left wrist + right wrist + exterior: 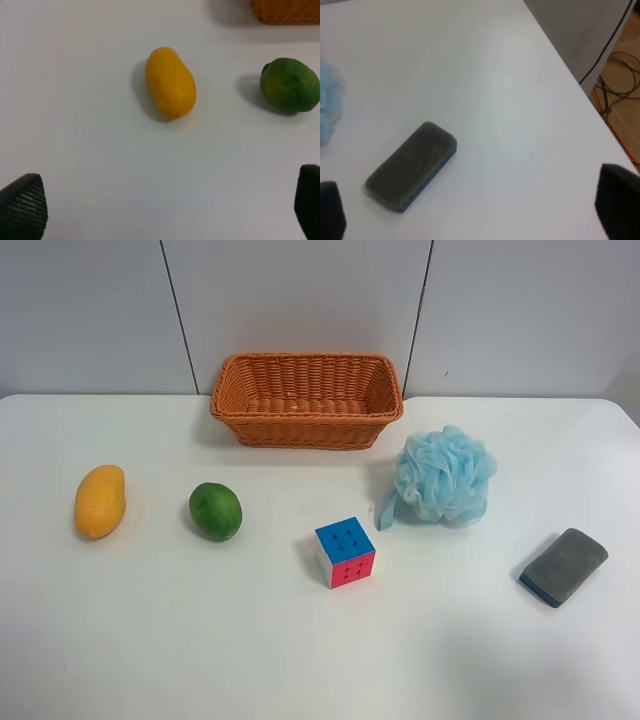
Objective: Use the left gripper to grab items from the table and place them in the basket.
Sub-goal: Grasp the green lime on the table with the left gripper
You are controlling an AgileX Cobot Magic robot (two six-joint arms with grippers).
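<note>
Because the left claw is spread wide with nothing in it, the job looks like it is just starting. The mango lies on the white counter ahead of the claw, with the green fruit near it. Seen from high up, with the puzzle cube as the clock's middle, both fruits are near nine o'clock and the basket is at twelve, with nothing inside. Next, I think the claw must go down over the mango and squeeze it gently.
</note>
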